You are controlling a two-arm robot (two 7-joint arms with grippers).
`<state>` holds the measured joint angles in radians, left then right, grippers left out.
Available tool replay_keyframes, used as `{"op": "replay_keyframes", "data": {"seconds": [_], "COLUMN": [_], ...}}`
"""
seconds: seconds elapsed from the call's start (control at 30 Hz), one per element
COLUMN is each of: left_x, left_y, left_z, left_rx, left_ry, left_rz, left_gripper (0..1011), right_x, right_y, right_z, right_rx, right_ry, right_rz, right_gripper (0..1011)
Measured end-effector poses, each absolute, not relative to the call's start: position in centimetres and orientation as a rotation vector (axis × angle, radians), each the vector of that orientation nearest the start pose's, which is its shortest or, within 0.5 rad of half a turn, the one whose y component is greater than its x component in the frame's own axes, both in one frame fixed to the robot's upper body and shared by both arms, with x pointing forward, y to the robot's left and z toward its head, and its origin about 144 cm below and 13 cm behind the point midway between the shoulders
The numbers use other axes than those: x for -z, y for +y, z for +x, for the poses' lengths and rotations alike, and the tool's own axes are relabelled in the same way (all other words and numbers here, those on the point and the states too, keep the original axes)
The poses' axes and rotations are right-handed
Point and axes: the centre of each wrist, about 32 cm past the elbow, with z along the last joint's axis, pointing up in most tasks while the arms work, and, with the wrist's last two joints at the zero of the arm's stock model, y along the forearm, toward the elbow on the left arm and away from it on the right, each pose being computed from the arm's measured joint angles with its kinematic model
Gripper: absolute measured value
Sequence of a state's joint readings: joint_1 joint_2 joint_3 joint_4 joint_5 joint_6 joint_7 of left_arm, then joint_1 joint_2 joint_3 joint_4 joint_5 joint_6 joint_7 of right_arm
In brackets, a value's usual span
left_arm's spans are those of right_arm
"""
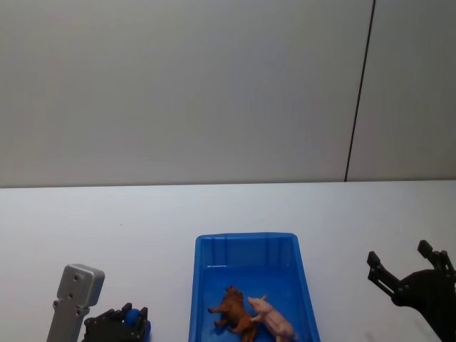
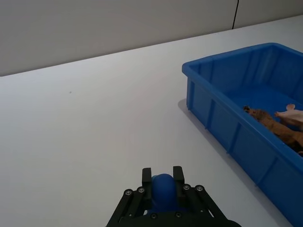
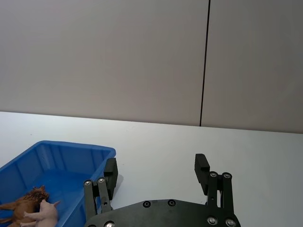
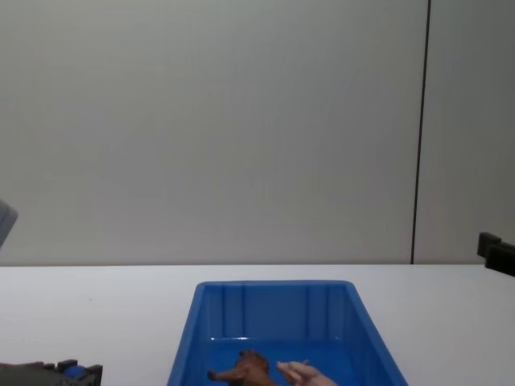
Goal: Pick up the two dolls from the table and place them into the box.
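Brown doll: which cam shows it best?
Head view. It looks down into the box and shows the brown doll whole, beside the pink doll. Chest view has its lower part cut off at the frame edge; both wrist views see it from the side, partly behind the box wall in the left one and the pink doll in the right one.

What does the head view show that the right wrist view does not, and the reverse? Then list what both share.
Head view alone: the left tool low at the box's left, fingers closed, and a blue object between them.
Right wrist view alone: the right tool seen from behind, fingers spread, nothing between them.
Both: the blue box, the brown doll and pink doll lying inside it, the white table, and the right tool.
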<state>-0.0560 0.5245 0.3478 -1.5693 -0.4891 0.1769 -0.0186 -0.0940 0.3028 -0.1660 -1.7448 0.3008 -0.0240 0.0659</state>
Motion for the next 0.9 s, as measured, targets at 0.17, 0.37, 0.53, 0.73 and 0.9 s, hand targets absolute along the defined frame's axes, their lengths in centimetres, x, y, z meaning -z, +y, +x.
{"op": "replay_keyframes", "data": {"seconds": [0.17, 0.37, 0.53, 0.73, 0.9], "left_x": [-114.4, -115.0, -116.0, -117.6, -119.0], "left_y": [28.0, 27.9, 27.6, 27.0, 26.2], "left_z": [45.6, 45.8, 46.2, 46.9, 47.9], "left_rx": [-1.238, -1.228, -1.207, -1.160, -1.105], "left_ry": [0.142, 0.097, 0.037, -0.040, -0.102], "left_rz": [0.250, 0.221, 0.186, 0.139, 0.099], "left_gripper": [243, 215, 187, 164, 149], "right_x": [-116.4, -116.4, -116.4, -116.4, -116.4], "right_y": [-24.9, -24.9, -24.9, -24.9, -24.9], "right_z": [42.7, 42.7, 42.7, 42.7, 42.7], "right_rx": [1.296, 1.296, 1.296, 1.296, 1.296], "right_ry": [-0.018, -0.018, -0.018, -0.018, -0.018], "right_rz": [0.054, 0.054, 0.054, 0.054, 0.053], "right_gripper": [1001, 1001, 1001, 1001, 1001]}}
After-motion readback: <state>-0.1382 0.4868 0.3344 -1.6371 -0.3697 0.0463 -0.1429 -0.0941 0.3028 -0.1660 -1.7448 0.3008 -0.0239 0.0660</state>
